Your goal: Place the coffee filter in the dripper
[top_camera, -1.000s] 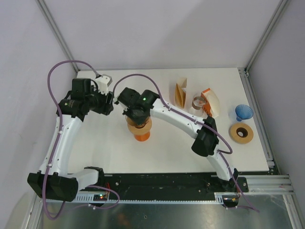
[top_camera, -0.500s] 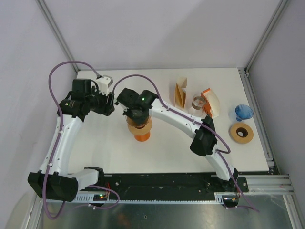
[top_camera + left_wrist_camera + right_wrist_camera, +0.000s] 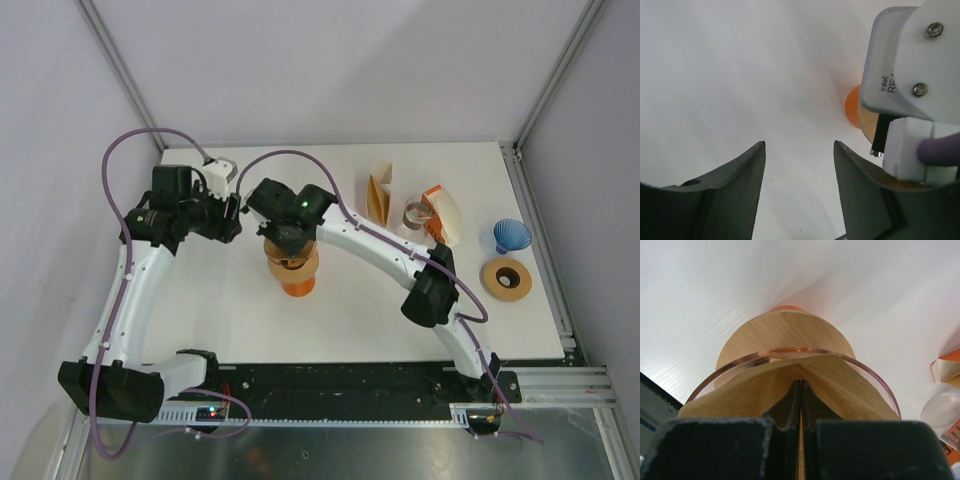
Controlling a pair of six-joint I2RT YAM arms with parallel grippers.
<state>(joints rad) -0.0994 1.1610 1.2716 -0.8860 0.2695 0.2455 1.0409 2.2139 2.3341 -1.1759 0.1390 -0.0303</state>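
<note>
Nearest you, lower right of the top view: wooden ring (image 3: pixel 506 278) flat on the table (image 3: pixel 220 320), not in play; blue ribbed cone (image 3: pixel 512 235) just beyond it.

Centre of the frame: dripper (image 3: pixel 293 272), orange base, wooden collar, clear glass cone, standing upright; your right gripper (image 3: pixel 288 238) sits directly over it.

In the right wrist view: fingers pressed together on a fold of the coffee filter (image 3: pixel 840 386); the brown paper is already down inside the glass rim, its walls spread toward the cone on both sides; so you are pinching the filter, and it is in the dripper but not let go.

Left of the dripper: left gripper (image 3: pixel 800 170), jaws spread, nothing between them, only bare table below; it hovers near the dripper without touching it.

Farther back, upper centre: upright holder of spare filters (image 3: pixel 379 196); orange-and-white box (image 3: pixel 441 214) to its right.

Status, by my reading: insertion nearly complete; left for you are the release, a clean lift clear, and a check that the paper sits evenly.
</note>
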